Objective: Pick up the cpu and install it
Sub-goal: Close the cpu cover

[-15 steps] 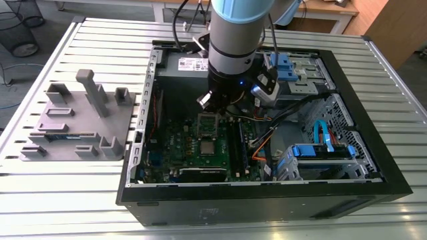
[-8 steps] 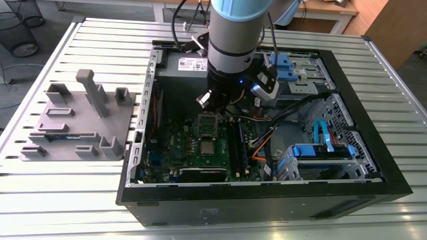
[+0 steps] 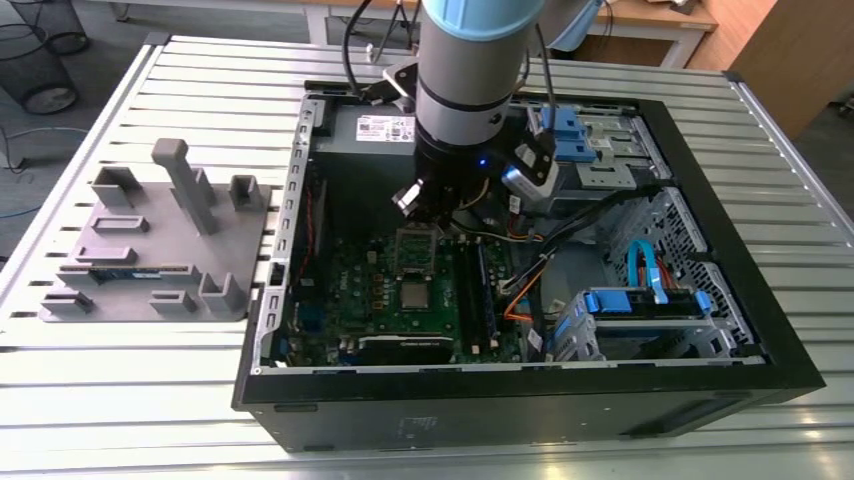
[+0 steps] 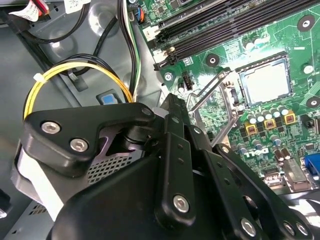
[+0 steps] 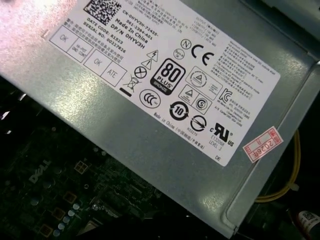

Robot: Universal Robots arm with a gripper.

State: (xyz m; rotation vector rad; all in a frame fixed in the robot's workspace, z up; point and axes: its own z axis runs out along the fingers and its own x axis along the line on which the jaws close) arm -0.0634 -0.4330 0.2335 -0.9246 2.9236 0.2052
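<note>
Gripper (image 3: 430, 212) hovers low inside the computer case (image 3: 534, 410), shut and holding nothing; we see the cpu (image 4: 265, 82) lying in its socket (image 4: 242, 85) just nearer us, retention frame (image 4: 207, 90) not yet closed.

Open computer case (image 3: 534, 415) on a slatted metal table (image 3: 120, 400).
On the table, to the exterior view's left of the case, sits a grey plastic holder (image 3: 154, 240) with upright posts. Inside the case are a grey power supply box (image 5: 140, 145) with a white label (image 5: 165, 65), a looped yellow cable (image 4: 80, 65) and blue drive clips (image 3: 567, 128).
</note>
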